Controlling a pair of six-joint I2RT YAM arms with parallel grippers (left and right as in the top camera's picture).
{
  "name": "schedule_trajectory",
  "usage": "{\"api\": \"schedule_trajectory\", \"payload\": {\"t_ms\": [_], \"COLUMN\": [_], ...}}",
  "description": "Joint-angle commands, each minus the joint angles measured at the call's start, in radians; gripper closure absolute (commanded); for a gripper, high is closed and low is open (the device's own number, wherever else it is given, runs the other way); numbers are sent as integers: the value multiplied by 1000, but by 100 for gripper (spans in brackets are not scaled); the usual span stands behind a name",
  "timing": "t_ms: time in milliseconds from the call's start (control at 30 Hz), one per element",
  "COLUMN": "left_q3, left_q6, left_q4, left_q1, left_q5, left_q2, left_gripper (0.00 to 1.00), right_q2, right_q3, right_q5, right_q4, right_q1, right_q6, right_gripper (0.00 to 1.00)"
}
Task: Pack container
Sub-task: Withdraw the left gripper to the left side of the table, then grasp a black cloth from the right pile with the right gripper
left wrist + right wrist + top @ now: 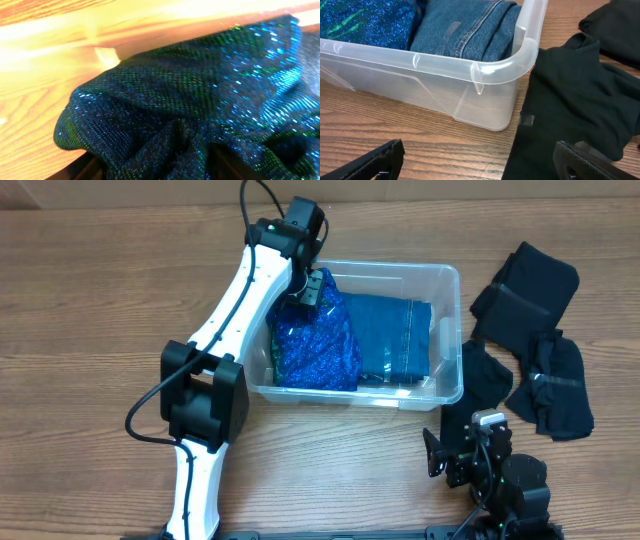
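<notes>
The clear container [452, 330] stands mid-table; its rounded corner fills the right wrist view [495, 65]. Inside lie a sparkly blue garment [320, 350] on the left and folded denim [395, 340] on the right; both show in the right wrist view, sparkly garment [365, 20] and denim [465, 25]. My left gripper [312, 288] reaches into the container's far left end. In the left wrist view its fingers [157, 160] pinch a bunch of the sparkly garment [190, 90]. My right gripper [465, 444] is open and empty over the table in front of the container [480, 160].
Several black garments lie on the table right of the container [525, 295], [550, 385]. One black garment [570, 100] lies beside the container's corner, under my right gripper's right finger. The left arm spans the table's left half.
</notes>
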Motion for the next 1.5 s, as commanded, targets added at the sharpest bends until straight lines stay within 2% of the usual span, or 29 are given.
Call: {"api": "schedule_trajectory", "payload": {"t_ms": [0, 33, 67, 200, 267, 400, 433, 467, 533, 600, 700, 800, 900, 1000, 1033, 1100, 1133, 1167, 1200, 1233, 1267, 1333, 1367, 1433, 1467], "left_q3": [78, 105, 150, 175, 175, 171, 171, 171, 171, 171, 171, 171, 171, 171, 171, 171, 171, 171, 171, 171, 171, 171, 171, 171, 171], "left_q6": [30, 8, -29, -138, -205, -211, -210, -211, -211, -211, -211, -211, -211, -211, -211, -211, -211, -211, -211, -211, -211, -211, -211, -211, -211], "left_q4": [-46, -70, -127, -251, -333, -497, -513, -513, -513, -513, -513, -513, -512, -512, -512, -513, -512, -513, -512, -513, -512, -512, -513, -513, -513], "left_q1": [-31, -30, -21, 92, 217, 427, 461, 486, 504, 503, 503, 501, 501, 501, 501, 501, 501, 501, 501, 501, 501, 501, 501, 501, 501], "left_q5": [-18, -43, -89, -125, -124, -125, -125, -124, -125, -124, -124, -124, -124, -124, -124, -124, -124, -124, -124, -124, -124, -124, -124, -124, -124], "left_q2": [-97, -133, -204, -422, -498, -517, -517, -517, -517, -517, -517, -517, -517, -517, -517, -517, -517, -517, -517, -517, -517, -517, -517, -517, -517], "left_gripper": [32, 25, 0, 0, 0, 0, 0, 0, 0, 0, 0, 0, 0, 0, 0, 0, 0, 0, 0, 0, 0, 0, 0, 0, 0], "right_q2": [-7, -7, -7, -7, -7, -7, -7, -7, -7, -7, -7, 6, 153, 537, 675, 909, 1004, 1091, 1160, 1267, 1342, 1418, 1455, 1516, 1545], "right_q3": [-18, -18, -18, -16, -16, -16, -17, -17, -17, -16, -17, 71, 280, 633, 753, 938, 990, 1020, 1040, 1069, 1085, 1090, 1090, 1090, 1089], "right_q5": [-9, -9, -9, 35, 193, 240, 241, 192, -27, -264, -288, -160, -47, 166, 180, 76, 77, 83, 116, 160, 152, 128, 109, 50, -39], "right_q4": [0, 0, 0, -3, -4, -2, 45, 131, 303, 348, 356, 348, 216, -49, -106, -178, -183, -176, -176, -179, -172, -162, -166, -172, -174], "right_q1": [-3, -3, -3, -3, -3, -3, -3, -3, -3, -3, -3, -3, -3, -3, -3, -3, -3, -4, -9, -38, -76, -142, -181, -245, -254], "right_q6": [3, 3, 3, 3, -1, -2, -4, -3, 4, 4, 30, 211, 241, 238, 228, 229, 229, 234, 258, 330, 369, 375, 375, 375, 370], "right_gripper": [0, 0, 0, 0, 0, 0, 0, 0, 0, 0, 0, 0, 0, 0, 0, 0, 0, 15, 35, 77, 85, 89, 96, 96, 96]}}
